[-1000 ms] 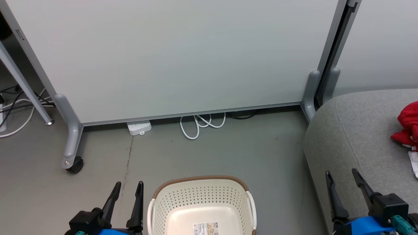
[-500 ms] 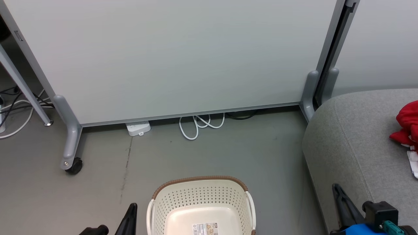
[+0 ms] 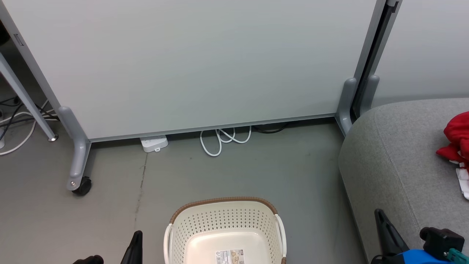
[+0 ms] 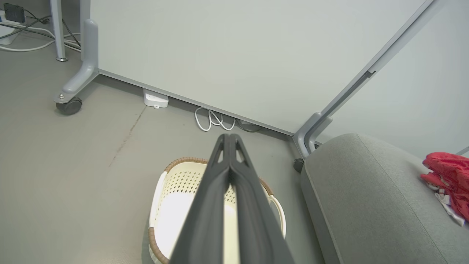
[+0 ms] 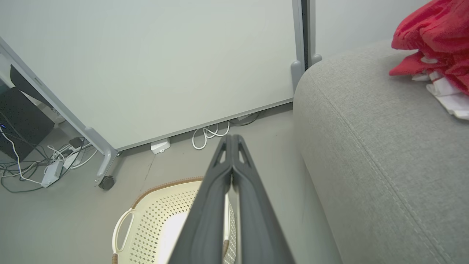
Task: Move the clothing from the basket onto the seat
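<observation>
**Fingers clenched, red clothing lying on the sofa**

Nearest to us, our left gripper [image 4: 229, 136] had its two dark fingers closed tip to tip, with nothing caught between them. In the head view it stood at the lower left, just beside the left wall of the basket [image 3: 223, 201] but not touching it. Our right gripper [image 5: 231, 136] was clenched the same way, tips meeting and holding nothing. In the head view it rose at the lower right, in front of the near side of the sofa [image 3: 395, 154].

The cream basket sat on the grey floor [image 3: 256, 172] between the two grippers, and we saw a label sticker [image 3: 230, 256] on its pale bottom. In the left wrist view the closed fingers pointed across the basket. In the right wrist view they ran past its right edge, between it and the sofa.

The clothing [image 3: 456, 139] lay bunched on top of the sofa, farther off and to the right. It was well apart from both pairs of fingers and nearer the right pair. It was bright red with white fabric at its near edge, and the head view cut it off at the right border.

Beyond the basket, a white cable [image 3: 223, 139] lay coiled on the floor beside a white power strip [image 3: 154, 143]. Both were at the foot of a pale partition panel [image 3: 201, 62], which stood on grey legs with a dark wheel [image 3: 81, 187] at the left.
</observation>
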